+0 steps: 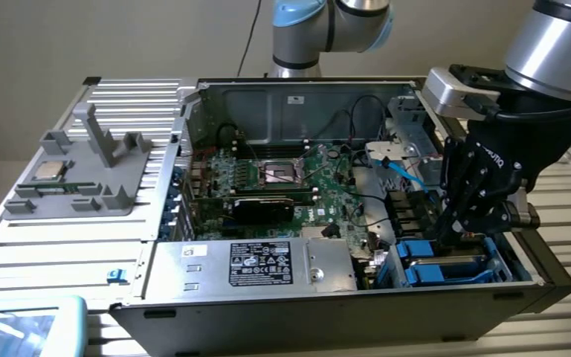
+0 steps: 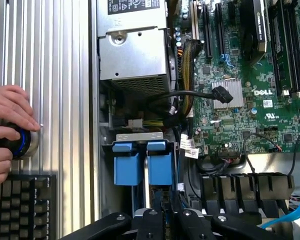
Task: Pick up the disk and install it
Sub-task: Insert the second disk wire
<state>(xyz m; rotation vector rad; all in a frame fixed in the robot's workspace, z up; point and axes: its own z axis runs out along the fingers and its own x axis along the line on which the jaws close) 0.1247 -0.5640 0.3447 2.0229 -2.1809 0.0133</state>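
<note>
Gripper (image 1: 461,236), black, multi-link fingers, hangs low inside the open PC case (image 1: 523,286) at the exterior view's right, over the drive bay. We read the fingers as drawn nearly together; tips sit down among the blue rails. Whether they actually pinch the disk we can't tell. In the wrist view the gripper (image 2: 165,220) shows as black linkages w/ round pivot screws, tips right at the near edge of the blue parts.

Disk (image 1: 442,268): in the bay at the case's front corner, exterior view's right, just beside the big silver box w/ black label (image 1: 256,264). What we see of it is mostly blue plastic bracket: two blue blocks side by side w/ blue tabs above them in the wrist view (image 2: 140,167), a thin grey metal strip across the top of the tabs. Face label not visible from either angle. Sits seemingly level, inside the bay, rails between bay walls.

Motherboard (image 1: 285,182), green, fills the case middle; blue cable (image 1: 404,172) runs toward the bay. Grey fixture (image 1: 77,178) on the slatted table (image 1: 57,245) at the exterior view's left, small square chip (image 1: 53,169) on it.

Wrist view: a person's hand (image 2: 7,125) rests on a round knob w/ blue ring (image 2: 25,142), keyboard (image 2: 20,205) just beside it.
</note>
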